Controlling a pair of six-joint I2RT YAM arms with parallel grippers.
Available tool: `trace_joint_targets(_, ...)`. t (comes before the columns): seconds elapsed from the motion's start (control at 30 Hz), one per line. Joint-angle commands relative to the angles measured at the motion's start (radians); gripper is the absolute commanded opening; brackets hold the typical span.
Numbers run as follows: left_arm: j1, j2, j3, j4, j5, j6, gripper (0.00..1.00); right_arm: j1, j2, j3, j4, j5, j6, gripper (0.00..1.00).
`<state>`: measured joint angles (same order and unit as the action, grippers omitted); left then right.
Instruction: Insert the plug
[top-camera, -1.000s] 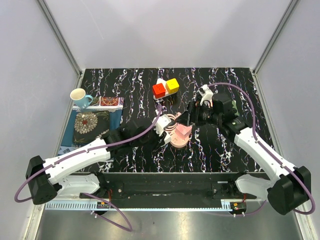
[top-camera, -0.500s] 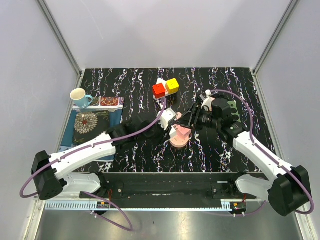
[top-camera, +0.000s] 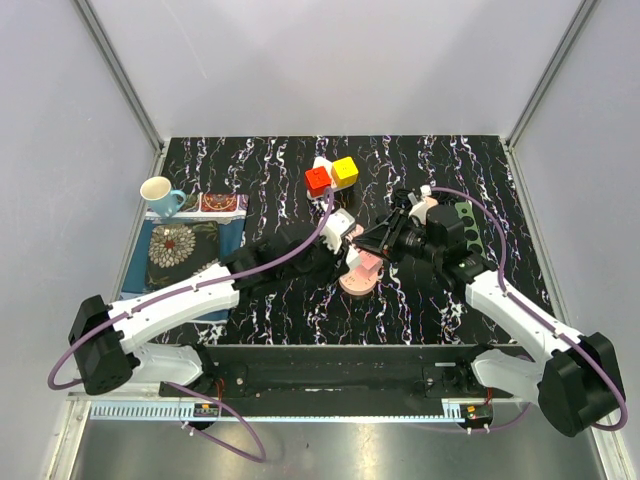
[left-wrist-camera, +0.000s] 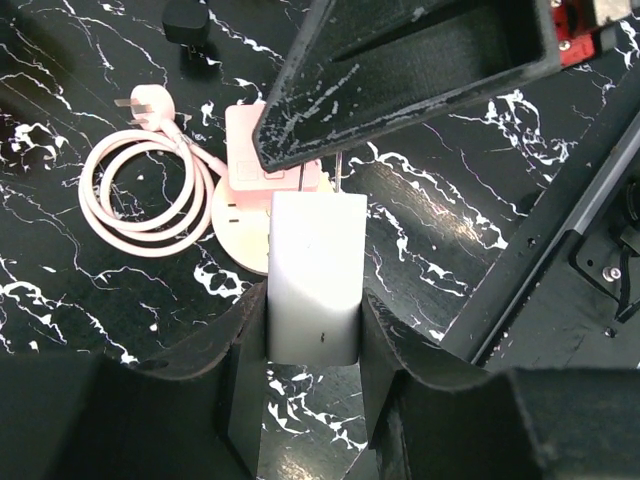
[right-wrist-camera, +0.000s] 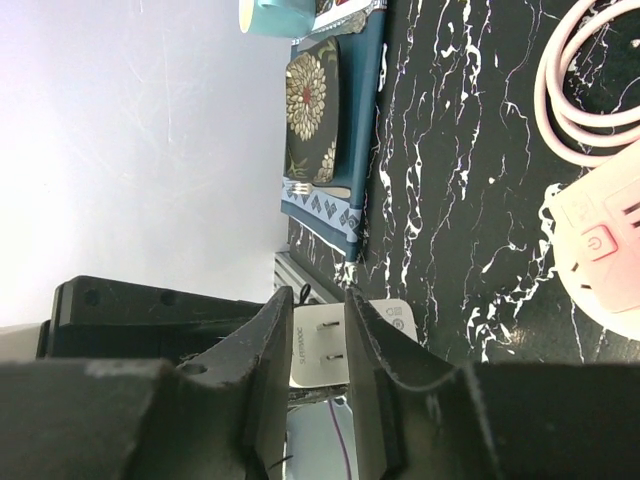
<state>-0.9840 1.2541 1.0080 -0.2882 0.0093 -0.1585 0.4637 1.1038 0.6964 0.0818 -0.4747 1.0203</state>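
My left gripper is shut on a white plug, whose two metal prongs point away over the pink power strip. In the top view the plug hangs just above the strip. My right gripper faces it from the right. One right finger lies across the strip just past the prongs. In the right wrist view the plug's pronged face shows through the narrow gap of my right gripper; the jaws touch neither prong.
The strip's pink cable coil lies left of it, a small black adapter beyond. Red and yellow blocks sit at the back centre. A teal mug and a patterned cloth lie on the left.
My right gripper has turned beside the plug and its jaws have narrowed a lot. The left arm has carried the plug up and right over the strip.
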Motion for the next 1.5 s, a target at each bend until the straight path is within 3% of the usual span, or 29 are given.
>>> trace_joint_targets(0.0, 0.002, -0.004, 0.043, 0.113, -0.068, -0.044, 0.0, 0.007, -0.025, -0.005, 0.075, 0.022, 0.052, 0.32)
trace_joint_targets(0.17, 0.007, -0.01, 0.03, 0.15, -0.129, -0.09, 0.0, 0.007, -0.035, -0.009, 0.059, 0.033, 0.057, 0.31)
trace_joint_targets(0.67, 0.008, 0.002, 0.0, 0.23, -0.061, -0.095, 0.0, 0.007, 0.007, -0.023, 0.157, 0.01, 0.1, 0.25)
trace_joint_targets(0.73, 0.008, -0.004, -0.006, 0.231, -0.078, -0.095, 0.0, 0.006, 0.01, -0.021, 0.161, 0.005, 0.103, 0.16)
trace_joint_targets(0.77, 0.008, -0.007, -0.006, 0.23, -0.089, -0.096, 0.0, 0.007, 0.011, -0.02, 0.161, 0.005, 0.106, 0.06)
trace_joint_targets(0.83, 0.008, -0.016, -0.016, 0.231, -0.12, -0.101, 0.21, 0.009, 0.007, -0.023, 0.161, 0.008, 0.106, 0.0)
trace_joint_targets(0.97, 0.008, -0.061, -0.077, 0.312, -0.143, -0.09, 0.51, 0.007, -0.018, -0.034, 0.177, 0.033, 0.154, 0.0)
trace_joint_targets(1.03, 0.008, -0.103, -0.141, 0.354, -0.17, -0.085, 0.79, 0.007, -0.038, -0.043, 0.19, 0.057, 0.178, 0.0)
trace_joint_targets(1.13, 0.008, -0.177, -0.244, 0.46, -0.204, -0.066, 0.98, 0.007, -0.065, -0.038, 0.179, 0.09, 0.21, 0.0)
trace_joint_targets(1.37, 0.008, -0.317, -0.546, 0.958, -0.181, 0.042, 0.99, 0.007, -0.143, -0.051, 0.165, 0.169, 0.314, 0.0)
trace_joint_targets(1.47, 0.008, -0.328, -0.58, 1.055, -0.16, 0.071, 0.99, 0.007, -0.16, -0.051, 0.162, 0.168, 0.345, 0.0)
